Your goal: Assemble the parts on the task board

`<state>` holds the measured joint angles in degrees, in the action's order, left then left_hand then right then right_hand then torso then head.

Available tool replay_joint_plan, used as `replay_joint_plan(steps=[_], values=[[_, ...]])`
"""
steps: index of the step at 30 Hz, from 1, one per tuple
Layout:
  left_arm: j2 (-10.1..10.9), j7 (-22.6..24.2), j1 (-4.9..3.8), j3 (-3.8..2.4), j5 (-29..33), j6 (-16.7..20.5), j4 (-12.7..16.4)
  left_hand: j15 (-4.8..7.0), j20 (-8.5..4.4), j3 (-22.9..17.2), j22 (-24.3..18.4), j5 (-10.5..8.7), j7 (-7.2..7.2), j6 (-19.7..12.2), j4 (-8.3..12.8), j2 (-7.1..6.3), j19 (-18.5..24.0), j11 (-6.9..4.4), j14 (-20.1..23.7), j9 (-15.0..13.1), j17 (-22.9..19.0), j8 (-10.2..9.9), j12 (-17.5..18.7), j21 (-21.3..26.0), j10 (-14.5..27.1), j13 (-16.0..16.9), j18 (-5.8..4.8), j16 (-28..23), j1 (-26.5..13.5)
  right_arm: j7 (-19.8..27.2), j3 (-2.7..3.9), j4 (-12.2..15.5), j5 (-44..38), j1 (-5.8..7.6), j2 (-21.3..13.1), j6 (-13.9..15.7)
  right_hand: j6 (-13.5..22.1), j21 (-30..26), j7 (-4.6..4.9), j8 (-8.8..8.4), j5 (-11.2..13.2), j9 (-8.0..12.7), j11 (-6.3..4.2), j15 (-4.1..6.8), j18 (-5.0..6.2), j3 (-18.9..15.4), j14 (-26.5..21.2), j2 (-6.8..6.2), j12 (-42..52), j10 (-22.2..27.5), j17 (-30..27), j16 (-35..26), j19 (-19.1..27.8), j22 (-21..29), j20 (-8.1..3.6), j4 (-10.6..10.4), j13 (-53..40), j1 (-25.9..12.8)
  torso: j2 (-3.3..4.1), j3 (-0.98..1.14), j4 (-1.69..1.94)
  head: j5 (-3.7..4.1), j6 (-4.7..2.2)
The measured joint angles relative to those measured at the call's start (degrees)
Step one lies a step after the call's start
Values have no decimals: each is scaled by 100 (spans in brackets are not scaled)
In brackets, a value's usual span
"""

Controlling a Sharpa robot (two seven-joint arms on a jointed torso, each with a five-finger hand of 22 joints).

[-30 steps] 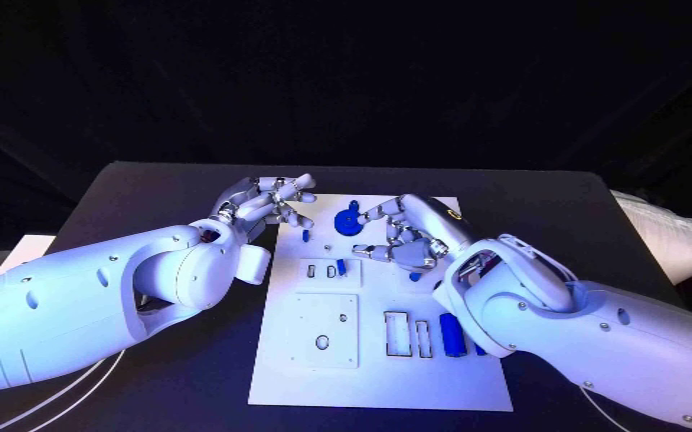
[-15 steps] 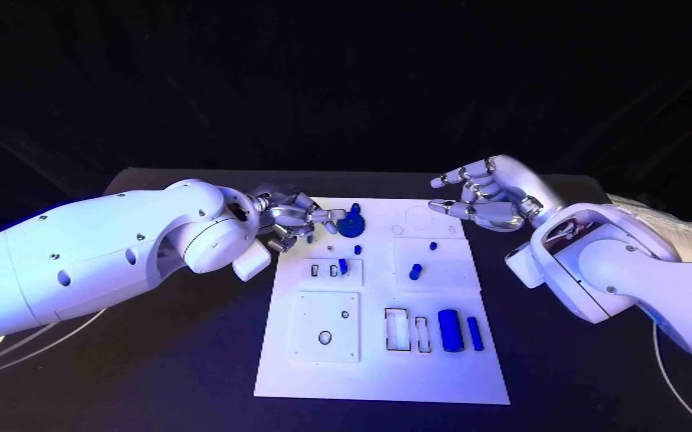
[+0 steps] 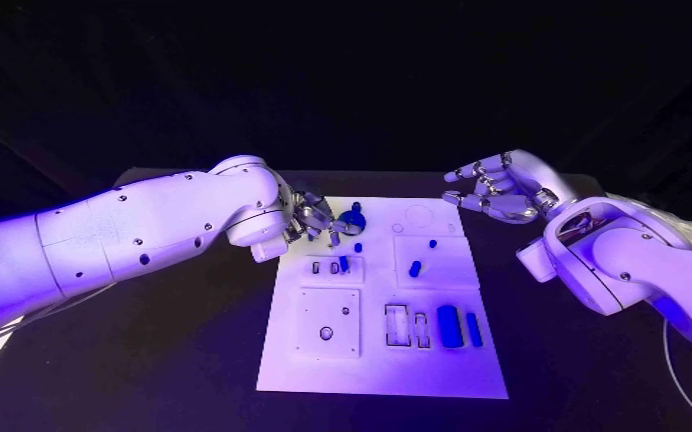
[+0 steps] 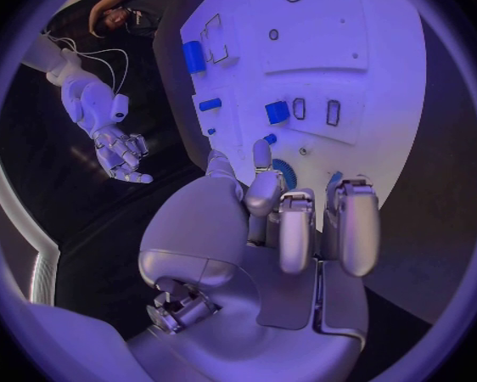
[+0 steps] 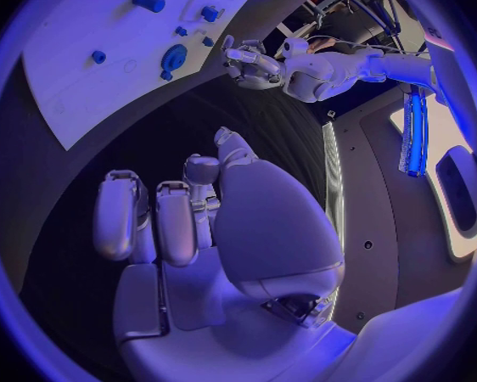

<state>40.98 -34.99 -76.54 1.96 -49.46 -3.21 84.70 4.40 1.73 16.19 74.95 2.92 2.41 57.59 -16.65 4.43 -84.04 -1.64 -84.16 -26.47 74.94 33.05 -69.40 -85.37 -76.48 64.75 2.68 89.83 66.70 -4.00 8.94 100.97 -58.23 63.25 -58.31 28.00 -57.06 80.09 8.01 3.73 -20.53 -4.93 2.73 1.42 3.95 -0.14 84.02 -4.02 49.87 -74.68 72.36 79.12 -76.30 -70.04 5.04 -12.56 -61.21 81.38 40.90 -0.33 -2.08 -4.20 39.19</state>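
The white task board [image 3: 382, 357] lies in the middle of the black table. A round blue part [image 3: 353, 220] sits near its far left corner, and small blue pegs [image 3: 415, 268] stand further in. A blue cylinder [image 3: 449, 326] and a thin blue bar [image 3: 473, 328] lie at the near right. My left hand [image 3: 315, 222] hovers at the board's far left edge, fingers curled, right beside the round part [image 4: 284, 174]; I cannot tell whether they touch. My right hand [image 3: 498, 192] hangs off the far right corner, fingers curled around nothing [image 5: 186, 221].
Rectangular slots and a round hole [image 3: 326, 332] are cut in the board's near half. The black table [image 3: 173, 352] lies bare on both sides of the board. My left arm [image 3: 144, 232] reaches over the table's left part, and my right arm [image 3: 620, 262] over its right edge.
My right hand has pulled back from above the middle of the board to beyond its far right corner. My left hand has moved closer to the round blue part.
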Motion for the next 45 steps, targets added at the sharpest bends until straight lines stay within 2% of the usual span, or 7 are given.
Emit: replay_joint_plan(steps=[6, 9, 10, 12, 23, 36, 45], values=[[-248, -145, -4, 91, -217, -219, -233, 20, 0, 92, -1, 0, -29, -92, 10, 110, 0, -22, 20, -203, 0, 175, -69, -40, -22, 108, 1, 0, 16, -19, 0, -20, 17, 1, 9, -32, 0, 0, 0, 0, -23, 0, 0, 0, 0, 0, 0, 0, 0, 0, -9, 0, 0, 17, 0, 0, 12, 0, 9, -4, -12, -16, 16], [-312, -196, -4, 110, -291, -331, -293, 20, -2, 147, -1, 0, -50, -113, 14, 144, 2, -24, 20, -306, -1, 259, -88, -72, -24, 145, 0, 0, 39, -33, 0, -31, 18, 1, 12, -44, 0, 0, 0, 0, -23, 1, 0, 0, 0, 0, 0, 0, -23, 0, -9, 0, 0, 17, 0, 0, 12, 0, 13, -7, -14, -16, 28], [-326, -211, -4, 114, -316, -375, -310, 20, -17, 181, -1, 0, -60, -123, 8, 144, 17, -42, 20, -342, -1, 286, -116, -72, -42, 158, -42, 0, 39, -39, 0, -36, 18, 2, 15, -48, 0, 0, 0, 0, -23, 1, 0, 0, 0, 0, 0, 0, -23, 0, -9, 0, 0, 17, 0, 0, 12, 0, 14, -6, -13, -16, 32], [-339, -233, -4, 119, -353, -437, -333, 38, -20, 184, -1, 0, -59, -124, 5, 145, 20, -23, 3, -387, -1, 300, -116, -89, -64, 175, -87, 0, 40, -50, 0, -43, 18, 2, 16, -54, 0, 0, 0, 0, -23, 1, 0, 0, 0, 0, 0, 0, -23, 0, -9, 0, 0, 17, 0, 0, 12, 0, 15, -6, -12, -13, 43], [-399, -307, -4, 126, -518, -753, -404, 62, -41, 238, -2, 1, -60, -163, 14, 213, 0, -23, 18, -482, -2, 351, -141, -106, -64, 209, -88, 0, 61, -101, -1, -90, 11, 2, 36, -85, 0, -32, 0, 0, -45, -4, 0, 0, 0, -17, 0, 0, -67, 0, -37, -34, 28, 55, 2, -17, 45, 0, 20, -8, 2, 3, 90], [-543, -341, 9, 150, -591, -930, -546, 62, -40, 248, -2, 1, -77, -221, 25, 318, 0, -32, 19, -616, -2, 446, -141, -119, -73, 203, -88, 0, 167, -139, -1, -130, 8, -1, 61, -119, 1, -47, 0, 0, -45, -3, 11, 0, 0, -33, 0, 0, -298, 113, -75, -63, 41, 94, -1, -33, 218, 0, 27, -8, 0, 13, 126], [-610, -361, 26, 159, -636, -1064, -595, 62, -40, 254, -3, 1, -61, -245, 30, 335, 0, -41, 18, -666, -3, 479, -141, -133, -81, 217, -88, 0, 184, -155, -1, -144, 8, -3, 78, -130, 1, -47, 0, 0, -45, -2, 11, 0, 0, -33, 0, 0, -298, 113, -75, -63, 41, 93, 0, -33, 218, 0, 28, -4, 1, 5, 159]])
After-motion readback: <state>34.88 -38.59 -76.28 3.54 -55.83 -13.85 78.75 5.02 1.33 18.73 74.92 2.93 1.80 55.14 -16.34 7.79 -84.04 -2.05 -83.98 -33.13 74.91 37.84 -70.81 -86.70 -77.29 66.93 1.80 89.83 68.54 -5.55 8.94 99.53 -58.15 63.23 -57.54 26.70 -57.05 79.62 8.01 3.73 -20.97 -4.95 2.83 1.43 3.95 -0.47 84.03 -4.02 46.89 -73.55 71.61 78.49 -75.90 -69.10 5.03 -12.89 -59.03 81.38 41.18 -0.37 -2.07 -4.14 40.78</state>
